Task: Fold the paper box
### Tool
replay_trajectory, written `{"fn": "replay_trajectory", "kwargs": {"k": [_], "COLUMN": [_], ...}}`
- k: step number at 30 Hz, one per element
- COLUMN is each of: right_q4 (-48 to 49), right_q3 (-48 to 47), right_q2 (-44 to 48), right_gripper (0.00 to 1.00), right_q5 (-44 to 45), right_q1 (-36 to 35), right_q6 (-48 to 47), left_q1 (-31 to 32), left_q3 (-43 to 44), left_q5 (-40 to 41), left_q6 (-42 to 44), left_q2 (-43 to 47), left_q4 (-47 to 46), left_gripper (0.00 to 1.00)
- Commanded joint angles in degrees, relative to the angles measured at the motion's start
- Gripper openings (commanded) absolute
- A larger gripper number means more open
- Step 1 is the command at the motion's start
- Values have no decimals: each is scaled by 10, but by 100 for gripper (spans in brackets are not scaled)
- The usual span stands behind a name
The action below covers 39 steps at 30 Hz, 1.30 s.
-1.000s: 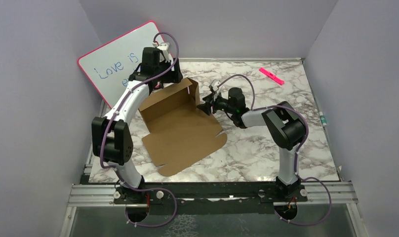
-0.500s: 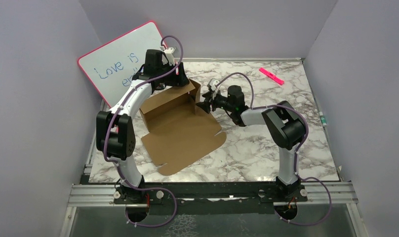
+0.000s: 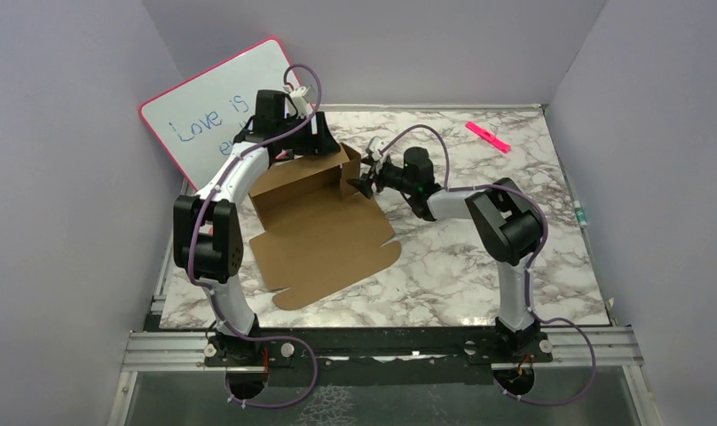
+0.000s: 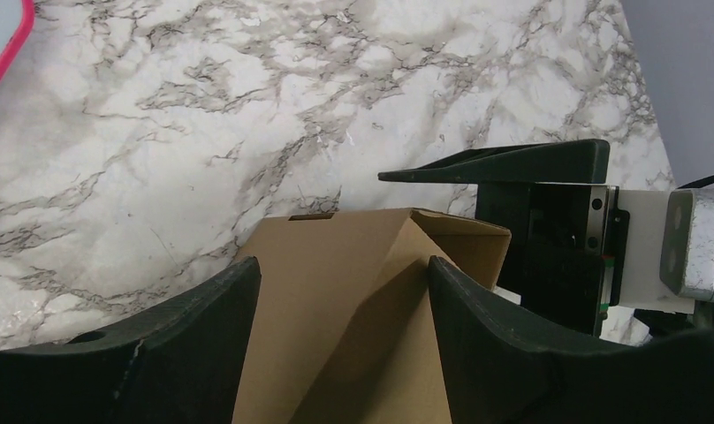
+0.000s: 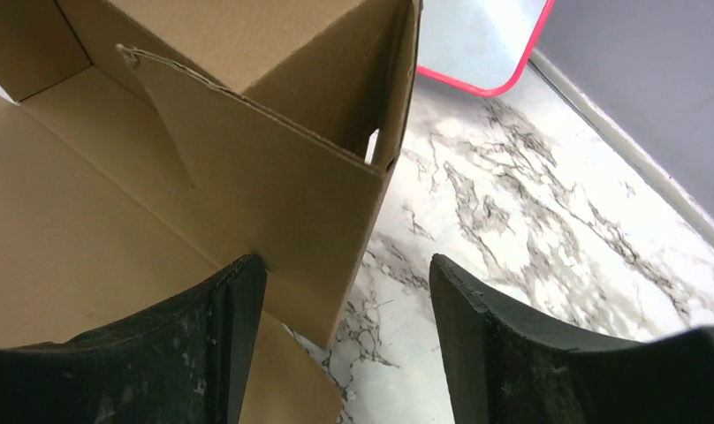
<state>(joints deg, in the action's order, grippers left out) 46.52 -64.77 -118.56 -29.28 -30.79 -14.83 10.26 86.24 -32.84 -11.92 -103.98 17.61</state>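
The paper box (image 3: 324, 232) is a brown cardboard sheet, flat at the front with its far wall and right side flap standing up. My left gripper (image 3: 315, 145) is open above the raised far wall, whose top edge (image 4: 336, 291) runs between its fingers. My right gripper (image 3: 362, 177) is open at the box's far right corner. In the right wrist view the standing side flap (image 5: 274, 190) sits between the fingers, against the left finger (image 5: 203, 344), with bare table by the right one. The right gripper's body shows in the left wrist view (image 4: 548, 238).
A pink-framed whiteboard (image 3: 217, 111) with blue writing leans at the back left, just behind the left arm. A pink marker (image 3: 488, 137) lies at the far right of the marble table (image 3: 479, 257). Grey walls close in the sides and back.
The box's far wall and side flap stand about as upright as before and the box has slid slightly left. My right gripper moved a little farther back at the corner. My left gripper shifted slightly right along the wall.
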Motion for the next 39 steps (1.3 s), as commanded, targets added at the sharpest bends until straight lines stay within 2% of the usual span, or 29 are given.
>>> {"fn": "replay_trajectory", "kwargs": {"k": [1,16,30,39], "right_q4": [-6,-40,-29,-21], "right_q3": [-35,-77,-110,-134], "right_q2": [-15,-41,-58,-71], "right_gripper": [73,71,66,59], "right_q5": [-3,-58,-46,-14], "right_q1": [-3,-5,-14,-32], "right_q6": [-26,-49,-65,-79], "left_q1": [-11,-48,-58,-59], "left_q3": [2,10,33,33], "left_q5": [-50,-128,-176,-196], "left_q6": [-20,-99,-115,-123], "left_q2": [-21,-54,-69,-72], "left_q4": [17,-9,-6,-5], "left_gripper": [71,74,77,80]}}
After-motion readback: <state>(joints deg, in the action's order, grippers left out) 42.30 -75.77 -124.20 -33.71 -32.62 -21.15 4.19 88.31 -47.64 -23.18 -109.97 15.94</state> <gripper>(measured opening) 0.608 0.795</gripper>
